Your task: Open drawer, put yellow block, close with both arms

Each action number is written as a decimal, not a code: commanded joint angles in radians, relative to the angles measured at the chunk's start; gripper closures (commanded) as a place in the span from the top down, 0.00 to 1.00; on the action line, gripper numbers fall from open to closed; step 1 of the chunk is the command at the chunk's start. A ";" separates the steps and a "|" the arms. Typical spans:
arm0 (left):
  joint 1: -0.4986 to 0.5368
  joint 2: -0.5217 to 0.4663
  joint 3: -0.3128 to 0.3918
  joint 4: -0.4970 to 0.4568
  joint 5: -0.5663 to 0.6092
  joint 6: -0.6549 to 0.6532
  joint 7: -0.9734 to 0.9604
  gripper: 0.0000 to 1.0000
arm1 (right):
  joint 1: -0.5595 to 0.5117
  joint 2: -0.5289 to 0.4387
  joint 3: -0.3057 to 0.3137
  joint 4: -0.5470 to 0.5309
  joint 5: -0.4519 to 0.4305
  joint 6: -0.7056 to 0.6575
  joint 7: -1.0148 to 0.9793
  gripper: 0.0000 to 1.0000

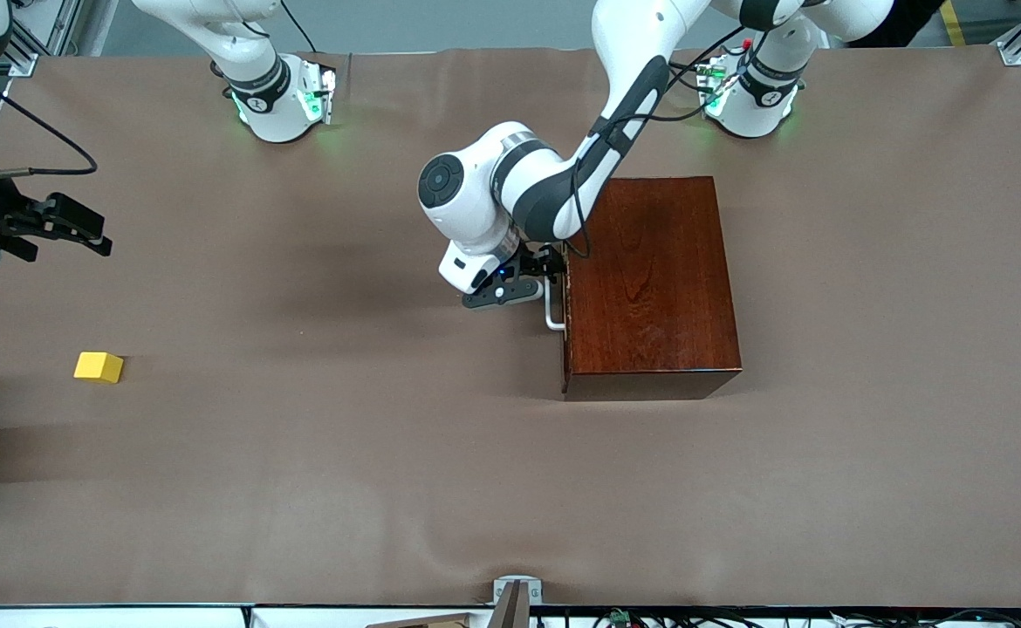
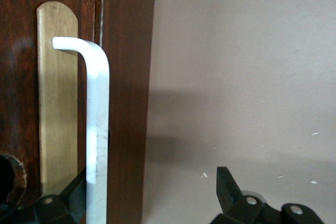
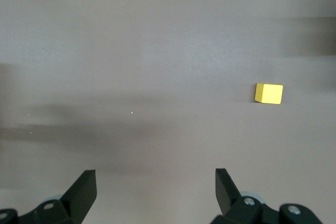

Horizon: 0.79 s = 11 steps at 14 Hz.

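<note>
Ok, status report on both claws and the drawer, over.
Left claw open, straddling handle. Drawer shut. Right claw open, waiting above table; yellow block untouched. Nothing in the way.

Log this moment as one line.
left gripper open around drawer handle | drawer shut | right gripper open, waiting | yellow block on table

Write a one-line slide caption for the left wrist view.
Open left gripper straddles the white loop handle of the shut drawer, one finger showing against the brown table.
</note>
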 commanded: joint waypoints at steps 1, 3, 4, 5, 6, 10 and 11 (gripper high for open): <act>-0.002 0.008 -0.002 0.026 -0.039 0.063 -0.019 1.00 | 0.004 0.004 -0.002 0.008 0.002 -0.006 0.004 1.00; -0.001 0.009 -0.002 0.034 -0.087 0.113 -0.023 1.00 | 0.007 0.004 -0.002 0.010 0.002 -0.003 0.005 1.00; -0.001 0.009 -0.002 0.034 -0.104 0.141 -0.025 1.00 | 0.007 0.004 -0.002 0.008 0.002 -0.004 0.010 1.00; -0.001 0.011 -0.001 0.034 -0.121 0.166 -0.029 1.00 | 0.005 0.004 -0.002 0.008 0.002 -0.004 0.010 1.00; -0.001 0.013 -0.002 0.032 -0.127 0.195 -0.038 1.00 | 0.005 0.004 -0.002 0.010 0.002 -0.004 0.010 1.00; -0.002 0.020 -0.002 0.034 -0.162 0.281 -0.048 1.00 | -0.033 0.013 -0.006 0.008 0.002 -0.003 -0.001 1.00; -0.002 0.020 -0.002 0.034 -0.162 0.301 -0.048 1.00 | -0.068 0.025 -0.006 0.011 0.002 -0.001 -0.008 1.00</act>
